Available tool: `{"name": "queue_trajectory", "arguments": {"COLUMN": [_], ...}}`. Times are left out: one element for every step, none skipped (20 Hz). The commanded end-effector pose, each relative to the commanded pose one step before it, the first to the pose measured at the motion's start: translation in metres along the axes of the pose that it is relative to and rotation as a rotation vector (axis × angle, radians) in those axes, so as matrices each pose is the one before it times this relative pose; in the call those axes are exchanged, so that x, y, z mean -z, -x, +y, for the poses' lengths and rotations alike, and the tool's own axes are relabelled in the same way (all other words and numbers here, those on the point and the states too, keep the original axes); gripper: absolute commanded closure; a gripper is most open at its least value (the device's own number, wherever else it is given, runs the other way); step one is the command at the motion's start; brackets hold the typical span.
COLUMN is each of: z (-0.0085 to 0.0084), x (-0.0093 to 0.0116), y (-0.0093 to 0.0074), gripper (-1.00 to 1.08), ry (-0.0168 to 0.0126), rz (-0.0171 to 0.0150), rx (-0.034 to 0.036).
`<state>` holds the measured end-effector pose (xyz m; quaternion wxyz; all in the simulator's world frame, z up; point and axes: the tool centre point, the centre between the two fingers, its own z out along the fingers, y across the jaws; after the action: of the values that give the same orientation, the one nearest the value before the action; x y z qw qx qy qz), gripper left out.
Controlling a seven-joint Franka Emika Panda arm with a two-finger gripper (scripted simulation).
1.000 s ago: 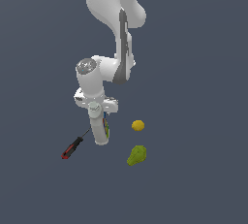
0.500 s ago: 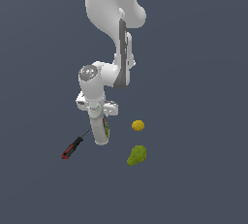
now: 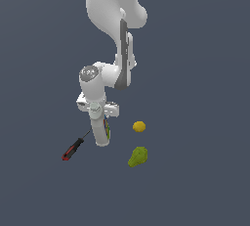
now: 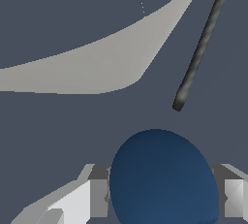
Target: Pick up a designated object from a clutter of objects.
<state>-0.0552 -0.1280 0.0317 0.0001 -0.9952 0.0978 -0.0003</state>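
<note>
Pincer sits around a blue rounded object, with the white bottle beside it, though can't tell if the jaws are clamped.

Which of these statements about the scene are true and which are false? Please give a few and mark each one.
1. The lemon lies apart from the pear. True.
2. The screwdriver is to the exterior view's right of the pear. False: it is on that view's left.
3. The gripper is above the white bottle. False: it is beside it.
4. The pear is red. False: it is green.
5. In the wrist view, a blue rounded object sits between the fingers. True.
6. The screwdriver's shaft is bright yellow. False: it is dark grey.
</note>
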Motion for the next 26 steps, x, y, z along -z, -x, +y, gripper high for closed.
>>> {"name": "queue_trajectory", "arguments": {"z": [0.0, -0.00011, -0.00017, -0.00024, -0.00031, -0.00038, -0.00045, -0.00052, -0.00059, -0.00066, -0.0005, -0.00078, -0.00083, -0.00089, -0.00094, -0.00088, -0.00103, -0.00101, -0.00112, -0.00113, -0.00118, -0.00116, -0.00117, -0.00116, -0.00118, -0.00117], "x": [0.00018, 0.00078, 0.0013, 0.00182, 0.00235, 0.00289, 0.00343, 0.00398, 0.00453, 0.00507, 0.00548, 0.00611, 0.00661, 0.0071, 0.00759, 0.00803, 0.00854, 0.00897, 0.00946, 0.0099, 0.01019, 0.01013, 0.01009, 0.01005, 0.01001, 0.00999], "y": [-0.00008, -0.0001, -0.00017, -0.00023, -0.0003, -0.00037, -0.00044, -0.00052, -0.00059, -0.00066, -0.00073, -0.0008, -0.00087, -0.00094, -0.00101, -0.00108, -0.00115, -0.00123, -0.0013, -0.00137, -0.00142, -0.00143, -0.00144, -0.00145, -0.00146, -0.00148], "gripper": [1.08, 1.08, 1.08, 1.08, 1.08, 1.08, 1.08, 1.08, 1.08, 1.08, 1.08, 1.08, 1.08, 1.08, 1.08, 1.08, 1.08, 1.08, 1.08, 1.08, 1.08, 1.08, 1.08, 1.08, 1.08, 1.08], "ry": [-0.00002, 0.0, 0.0, 0.0, 0.0, 0.0, 0.0, 0.0, 0.0, 0.0, -0.00006, 0.0, 0.0, 0.0, 0.0, 0.0004, 0.0, 0.00043, 0.0, 0.00046, 0.0, 0.00046, 0.0, 0.0, 0.00047, 0.0], "rz": [0.00008, 0.0, 0.0, 0.0, 0.0, 0.0, 0.0, 0.0, 0.0, 0.0, -0.00022, 0.0, 0.0, 0.0, 0.0, -0.00009, 0.0, -0.00007, 0.0, -0.00004, 0.0, -0.00003, 0.0, 0.0, -0.00002, 0.0], "rx": [0.00002, 0.0, 0.0, 0.0, 0.0, 0.0, 0.0, 0.0, 0.0, 0.0, -0.00043, 0.0, 0.0, 0.0, 0.0, -0.00027, 0.0, -0.00021, 0.0, -0.00017, 0.0, -0.00015, 0.0, 0.0, -0.00012, 0.0]}}
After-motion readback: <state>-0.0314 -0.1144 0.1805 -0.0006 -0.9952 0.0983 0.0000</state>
